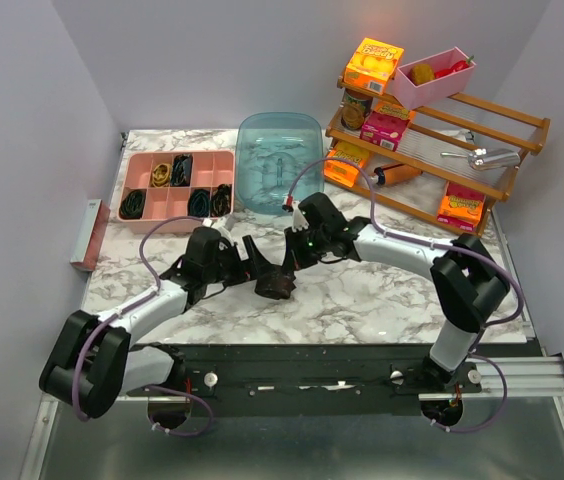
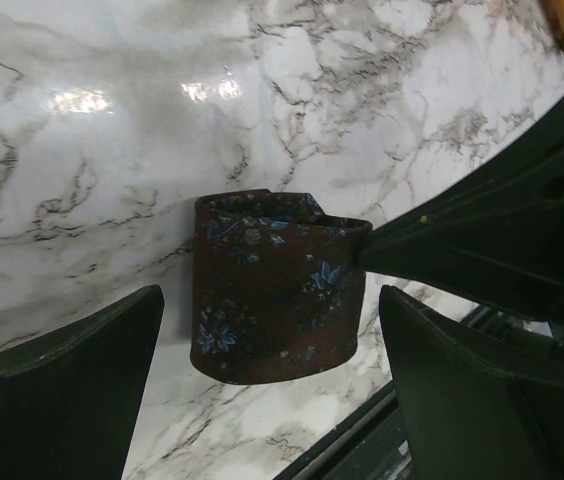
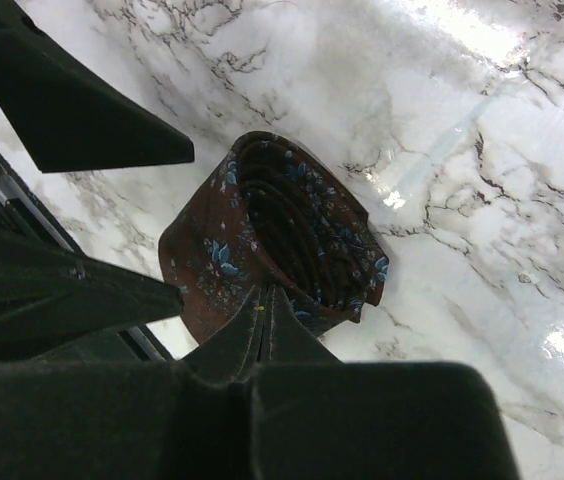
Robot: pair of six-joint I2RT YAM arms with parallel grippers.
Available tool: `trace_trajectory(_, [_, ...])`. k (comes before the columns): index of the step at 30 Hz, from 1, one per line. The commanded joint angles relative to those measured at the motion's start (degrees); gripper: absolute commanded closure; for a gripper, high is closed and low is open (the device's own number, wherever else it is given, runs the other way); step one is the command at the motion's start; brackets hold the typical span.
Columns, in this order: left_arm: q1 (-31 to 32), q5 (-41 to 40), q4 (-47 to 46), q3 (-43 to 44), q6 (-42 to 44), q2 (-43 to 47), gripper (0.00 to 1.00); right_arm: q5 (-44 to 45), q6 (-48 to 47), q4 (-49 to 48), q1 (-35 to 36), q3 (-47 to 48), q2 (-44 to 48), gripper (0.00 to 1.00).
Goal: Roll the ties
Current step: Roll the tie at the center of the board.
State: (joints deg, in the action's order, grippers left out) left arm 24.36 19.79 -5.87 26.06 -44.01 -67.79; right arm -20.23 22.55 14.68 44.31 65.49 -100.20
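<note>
A dark brown tie with small blue flowers (image 1: 277,286) is rolled into a coil on the marble table (image 1: 362,300), between both arms. In the left wrist view the coil (image 2: 277,290) stands on its edge between my left gripper's (image 2: 270,296) open fingers (image 2: 62,390), which do not touch it. My left gripper (image 1: 259,268) sits just left of the coil. My right gripper (image 1: 293,266) comes from the right. In the right wrist view its fingers (image 3: 265,294) are pressed together on the near rim of the coil (image 3: 272,225). Its fingers also show in the left wrist view (image 2: 482,240).
A pink compartment tray (image 1: 142,165) holding several rolled dark ties stands at the back left. A blue translucent tub (image 1: 280,158) is behind the grippers. A wooden rack (image 1: 502,125) with boxes and a pink bin (image 1: 430,78) fills the back right.
</note>
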Motion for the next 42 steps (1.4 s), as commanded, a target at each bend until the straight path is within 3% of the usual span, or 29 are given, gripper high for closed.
trace_trajectory(1, [-0.54,8.85,-10.12,-2.07,-2.66,-3.30,0.02,0.63,-0.22,0.27,0.33,-0.01,-0.87,0.99])
trace_trajectory(14, [-0.45,11.58,-18.03,-5.40,-4.24,-11.84,0.11,3.97,0.22,0.35,0.33,-3.79,-0.96,1.00])
trace_trajectory(26, [2.18,16.33,-28.93,-4.80,-6.88,-20.80,0.30,7.83,0.31,0.35,0.33,-4.85,0.45,1.00])
trace_trajectory(32, [3.15,15.37,-29.38,-4.62,-7.41,-20.81,0.42,8.80,0.57,0.79,0.33,-3.80,1.76,1.00])
trace_trajectory(42, [3.94,8.08,-24.55,-6.90,-7.76,-15.01,0.43,13.20,1.71,2.72,0.25,-7.05,11.17,0.99])
